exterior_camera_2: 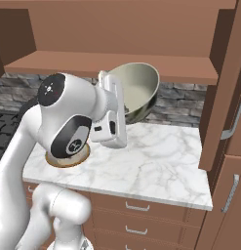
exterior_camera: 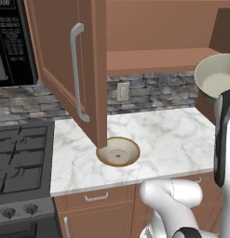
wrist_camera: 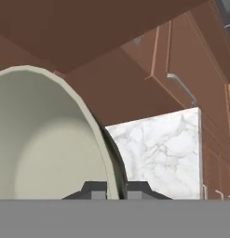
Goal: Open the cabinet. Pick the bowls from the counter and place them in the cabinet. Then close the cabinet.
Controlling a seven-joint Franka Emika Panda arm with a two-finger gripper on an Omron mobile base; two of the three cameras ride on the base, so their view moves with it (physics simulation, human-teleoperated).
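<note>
White marble counter (exterior_camera: 172, 139) runs under the open cabinet (exterior_camera: 149, 60), whose left door (exterior_camera: 72, 69) swings out toward me. I see the cream bowl (exterior_camera: 118, 151) sitting on the marble just below that door's lower corner. My gripper (wrist_camera: 117, 189) has its fingers pinched on the rim of the grey-green bowl (exterior_camera_2: 136, 92), holding it tilted on edge in the air above the counter, close in front of the cabinet's wooden shelf (exterior_camera_2: 117, 66). Black stove top (exterior_camera: 21, 158) lies left of the marble.
</note>
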